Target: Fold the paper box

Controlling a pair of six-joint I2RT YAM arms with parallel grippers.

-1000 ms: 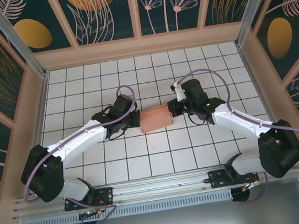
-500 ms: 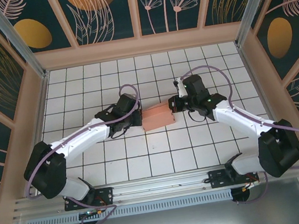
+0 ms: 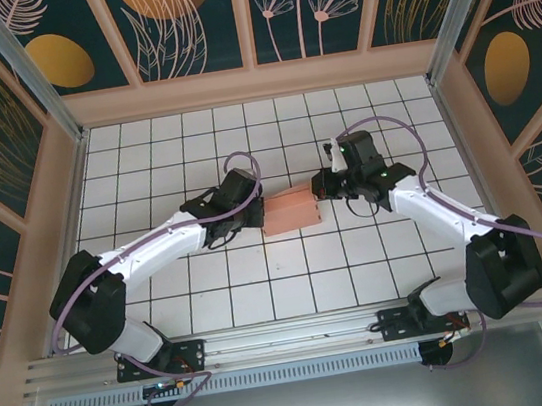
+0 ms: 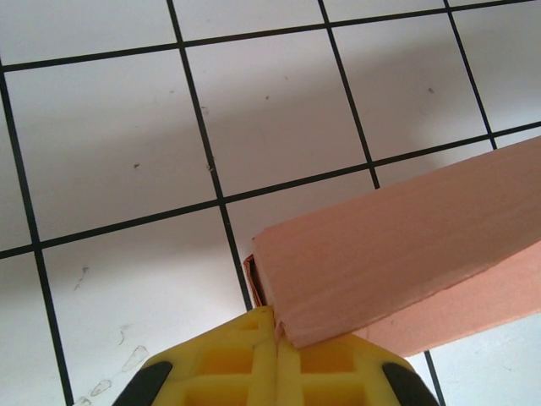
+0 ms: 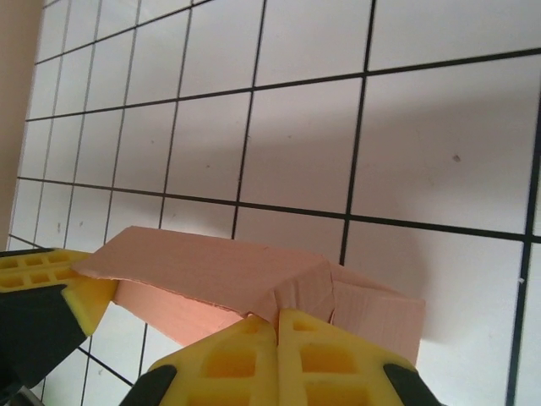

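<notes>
The paper box (image 3: 289, 210) is a small salmon-pink carton, folded up and held between my two grippers over the middle of the tiled table. My left gripper (image 3: 260, 213) is shut at the box's left end. In the left wrist view a sliver of the box (image 4: 397, 254) corner sits pinched between the yellow fingertips of that gripper (image 4: 276, 334). My right gripper (image 3: 317, 188) is shut at the right end. In the right wrist view the creased end flap of the box (image 5: 211, 271) runs down into that gripper (image 5: 277, 320).
The white tiled table (image 3: 242, 136) with black grid lines is walled on three sides by dark floral panels in tan frames (image 3: 254, 84). The arms' mounting rail (image 3: 290, 337) runs along the near edge. Purple cables (image 3: 382, 129) loop off both wrists.
Both grippers and the box between them have shifted a little to the right. The jaws stayed shut.
</notes>
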